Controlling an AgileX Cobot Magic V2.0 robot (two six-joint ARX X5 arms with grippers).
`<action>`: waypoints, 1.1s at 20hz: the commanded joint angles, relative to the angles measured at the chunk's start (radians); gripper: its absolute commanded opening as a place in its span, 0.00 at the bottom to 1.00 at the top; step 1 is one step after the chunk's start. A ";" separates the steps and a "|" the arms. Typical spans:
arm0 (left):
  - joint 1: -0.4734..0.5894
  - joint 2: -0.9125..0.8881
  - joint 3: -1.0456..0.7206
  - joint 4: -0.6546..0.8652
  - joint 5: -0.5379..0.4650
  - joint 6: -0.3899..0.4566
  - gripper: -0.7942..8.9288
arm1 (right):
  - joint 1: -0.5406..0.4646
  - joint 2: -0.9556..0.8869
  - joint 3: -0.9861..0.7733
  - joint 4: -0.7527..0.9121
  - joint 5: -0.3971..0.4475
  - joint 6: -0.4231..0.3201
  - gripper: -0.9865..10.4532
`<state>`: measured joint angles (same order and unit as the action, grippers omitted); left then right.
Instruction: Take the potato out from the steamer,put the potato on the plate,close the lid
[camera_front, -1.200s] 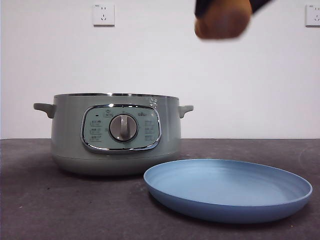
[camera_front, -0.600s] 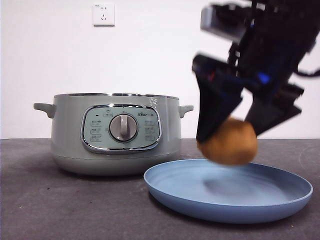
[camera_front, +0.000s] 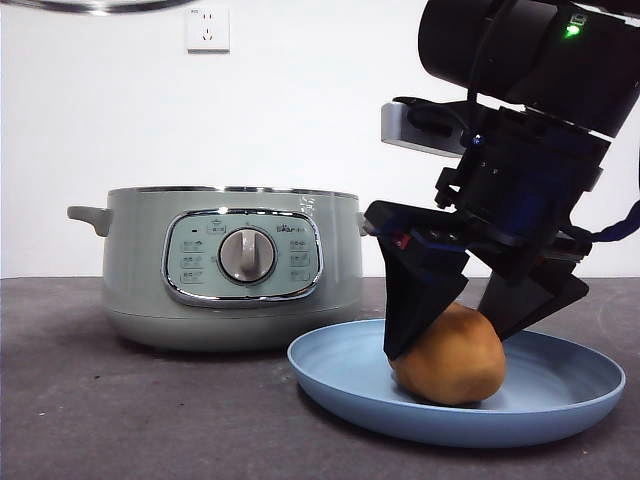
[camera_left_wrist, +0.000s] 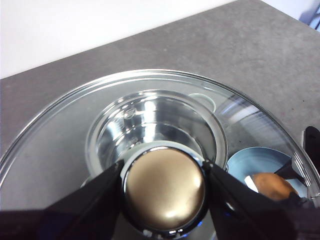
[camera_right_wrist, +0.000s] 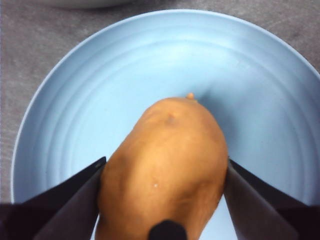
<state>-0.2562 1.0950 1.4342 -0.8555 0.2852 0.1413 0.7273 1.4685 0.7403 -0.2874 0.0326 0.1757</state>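
As your right gripper (camera_front: 470, 325) has come down from high up, where it was a second ago, the potato (camera_front: 447, 355) is now sitting on the plate (camera_front: 340, 372), so the first two jobs are nearly done. Half a second ago the potato was hanging just over the plate; now its bottom is touching the blue. Your right gripper is pointing down with its two black jaws on each side of the potato, pinching it at about 3 and 9 o'clock in the right wrist view. The jaws are not letting go yet. The potato (camera_right_wrist: 165, 170) is lying near the middle of the plate (camera_right_wrist: 60, 90), a bit toward 6 o'clock from the front camera. The plate is sitting just beside the steamer (camera_front: 232, 265), at the steamer's 4 o'clock. The steamer is standing open with no cover on it. Your left gripper (camera_left_wrist: 164, 182) is holding the lid (camera_left_wrist: 55, 140) up high in the air, jaws pressed on the knob (camera_left_wrist: 164, 186), not yet right over the open steamer (camera_left_wrist: 155, 125). Only the lid's steel rim (camera_front: 95, 5) is peeking in at the top of the front picture. I am guessing that opening the right jaws comes next, then the lid can go down on the steamer.
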 joint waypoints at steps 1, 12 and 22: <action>-0.029 0.048 0.010 0.094 0.014 0.021 0.07 | 0.000 0.011 -0.012 -0.011 0.000 0.010 0.64; -0.093 0.381 0.010 0.312 0.008 0.073 0.07 | 0.000 -0.277 -0.010 -0.128 0.003 0.020 0.64; -0.105 0.524 0.010 0.430 0.008 0.073 0.07 | 0.000 -0.768 0.002 -0.299 0.076 0.079 0.64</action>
<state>-0.3569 1.6283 1.4342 -0.4675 0.2802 0.2024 0.7273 0.6937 0.7372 -0.5892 0.1066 0.2409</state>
